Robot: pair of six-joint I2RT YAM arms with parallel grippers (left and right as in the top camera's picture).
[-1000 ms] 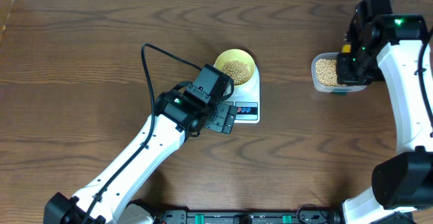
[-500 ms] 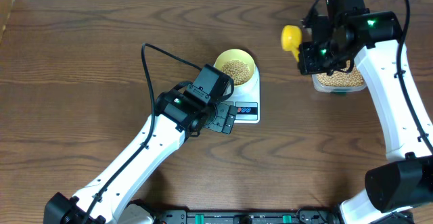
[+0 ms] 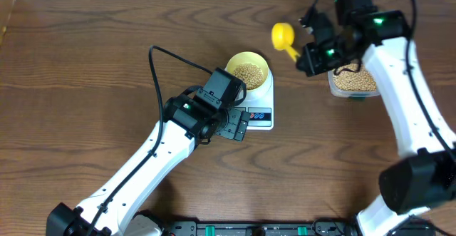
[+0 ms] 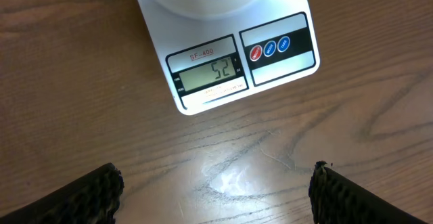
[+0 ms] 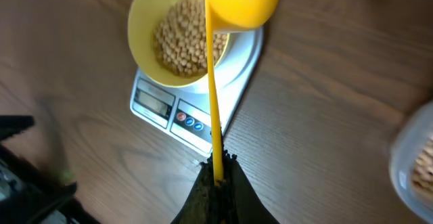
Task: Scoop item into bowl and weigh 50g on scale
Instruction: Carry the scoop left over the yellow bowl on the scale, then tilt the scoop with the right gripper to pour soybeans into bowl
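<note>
The pale-yellow bowl sits on the white scale and holds tan beans. It also shows in the right wrist view. The scale's display reads 52. My right gripper is shut on the handle of a yellow scoop, held in the air right of the bowl. In the right wrist view the scoop hangs over the bowl's right rim; its contents are hidden. My left gripper is open and empty over bare table in front of the scale.
A clear plastic tub of beans stands at the right, partly under my right arm. A black cable loops left of the scale. The table is brown wood.
My right gripper has lifted the scoop out of the tub and carried it left, towards the bowl. The left arm has not moved.
</note>
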